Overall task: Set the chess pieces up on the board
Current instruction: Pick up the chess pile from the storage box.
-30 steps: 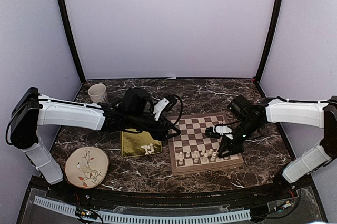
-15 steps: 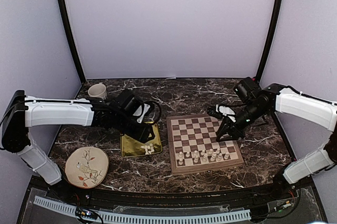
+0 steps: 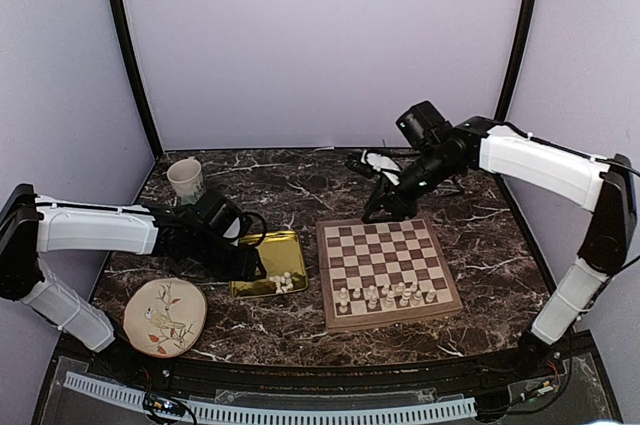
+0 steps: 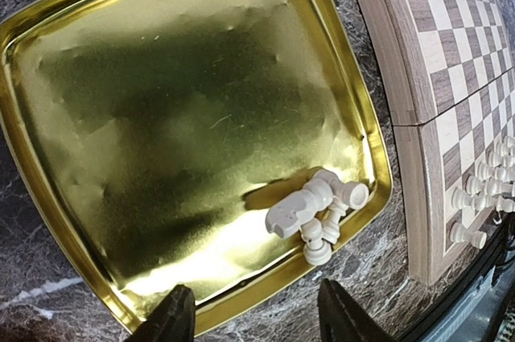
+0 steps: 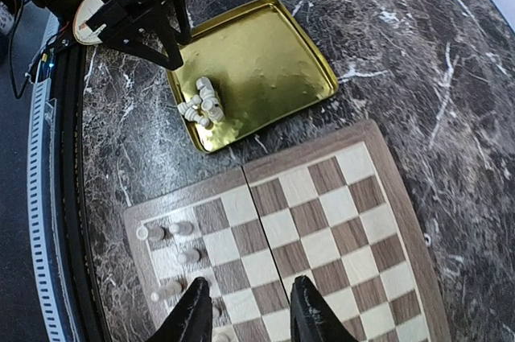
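Top view: the left hand [image 3: 247, 267] hangs low at the left edge of the gold tray [image 3: 268, 245]. The right hand [image 3: 385, 207] hovers above the far edge of the board [image 3: 326, 280]. Chess pieces [image 3: 385, 295] stand in its near rows, and a few lie in the tray.

Left wrist view: the fingers are apart and empty, just beside those loose pieces.

Right wrist view: the fingers are apart over the board, with nothing between them.

One board [image 3: 385, 250], one gold tray [image 3: 285, 250], one plate [image 3: 165, 317], one cup [image 3: 186, 179], roughly sixteen small chess pieces [image 3: 388, 292]
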{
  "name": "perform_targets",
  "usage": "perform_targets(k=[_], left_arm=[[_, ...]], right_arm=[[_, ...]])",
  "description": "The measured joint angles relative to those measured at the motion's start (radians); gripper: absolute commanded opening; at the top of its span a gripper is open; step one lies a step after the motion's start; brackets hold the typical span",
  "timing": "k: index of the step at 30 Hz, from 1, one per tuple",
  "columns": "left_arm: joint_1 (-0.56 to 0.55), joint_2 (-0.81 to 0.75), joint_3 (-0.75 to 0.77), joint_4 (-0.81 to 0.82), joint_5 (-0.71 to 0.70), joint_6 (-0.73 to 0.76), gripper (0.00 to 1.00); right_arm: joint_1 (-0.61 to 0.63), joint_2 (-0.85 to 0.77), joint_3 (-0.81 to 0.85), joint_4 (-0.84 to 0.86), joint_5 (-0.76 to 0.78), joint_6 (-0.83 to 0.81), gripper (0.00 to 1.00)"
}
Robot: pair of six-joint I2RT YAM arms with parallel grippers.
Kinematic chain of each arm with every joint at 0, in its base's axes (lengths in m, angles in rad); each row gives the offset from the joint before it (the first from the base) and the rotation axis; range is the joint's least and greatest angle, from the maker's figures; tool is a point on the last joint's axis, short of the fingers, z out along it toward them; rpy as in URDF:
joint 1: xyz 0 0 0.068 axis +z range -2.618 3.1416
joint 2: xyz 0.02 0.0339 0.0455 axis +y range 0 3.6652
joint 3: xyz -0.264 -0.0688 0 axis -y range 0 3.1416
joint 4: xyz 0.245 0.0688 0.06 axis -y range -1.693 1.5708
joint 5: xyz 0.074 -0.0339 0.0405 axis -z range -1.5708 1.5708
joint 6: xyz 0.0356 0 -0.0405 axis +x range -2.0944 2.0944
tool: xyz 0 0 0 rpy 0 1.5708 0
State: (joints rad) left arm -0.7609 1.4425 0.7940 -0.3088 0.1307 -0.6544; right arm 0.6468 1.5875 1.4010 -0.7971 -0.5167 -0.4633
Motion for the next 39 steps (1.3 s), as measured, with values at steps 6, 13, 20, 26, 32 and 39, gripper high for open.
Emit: perform_targets(k=[6,13,20,26,32,39], left_arm=[[0.017,-0.133,-0.082,0.024,-0.05,-0.077,0.54],[0.045,-0.269,-0.153,0.041,-0.103,-0.13,0.55],[0.05,-0.266,-0.209,0.061,-0.094,-0.154,0.55],[0.05,-0.25,-0.211,0.099,-0.076,-0.155,0.54],[0.05,-0.218,-0.211,0.125,-0.048,-0.158,0.54],[0.05,-0.195,-0.212,0.158,-0.028,-0.159,0.53]], right_arm=[[0.142,0.294,0.188,0.002,0.052,0.036,0.32],[0.271,0.604,0.428,-0.056,0.132,0.05,0.33],[0.327,0.728,0.6,-0.105,0.151,0.059,0.34],[0.342,0.767,0.652,-0.126,0.148,0.069,0.31],[0.349,0.806,0.66,-0.14,0.15,0.08,0.24],[0.35,0.817,0.664,-0.143,0.149,0.098,0.21]])
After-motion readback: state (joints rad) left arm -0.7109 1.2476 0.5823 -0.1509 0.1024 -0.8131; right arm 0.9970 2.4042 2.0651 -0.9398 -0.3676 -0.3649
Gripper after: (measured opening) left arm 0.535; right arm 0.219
